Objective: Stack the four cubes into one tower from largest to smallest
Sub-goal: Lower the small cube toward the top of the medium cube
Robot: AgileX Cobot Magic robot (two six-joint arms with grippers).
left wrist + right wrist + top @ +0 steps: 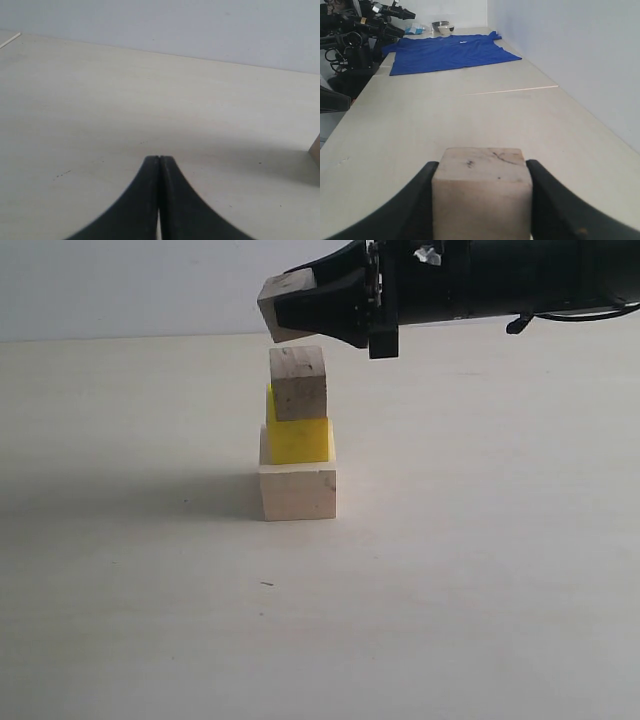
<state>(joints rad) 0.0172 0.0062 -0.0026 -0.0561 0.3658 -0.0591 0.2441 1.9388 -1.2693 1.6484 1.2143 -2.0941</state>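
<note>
Three cubes stand in a column in the exterior view: the largest pale wood cube (298, 494) at the base, the yellow cube (298, 440) on it, and the speckled wood cube (299, 383) on top. Just above that top cube and slightly to its left hangs the tiny pale wood cube (282, 292), apart from it. My right gripper (300, 312) is shut on it, reaching in from the right. In the right wrist view the cube (479, 195) fills the gap between the black fingers (547, 200). My left gripper (159, 158) is shut and empty, well above bare table.
A brown corner (316, 147) shows at the edge of the left wrist view. Far down the table (470, 115) in the right wrist view lie a blue cloth (450, 52), a small bowl (441, 25) and dark equipment (350, 40). A pale wall runs alongside.
</note>
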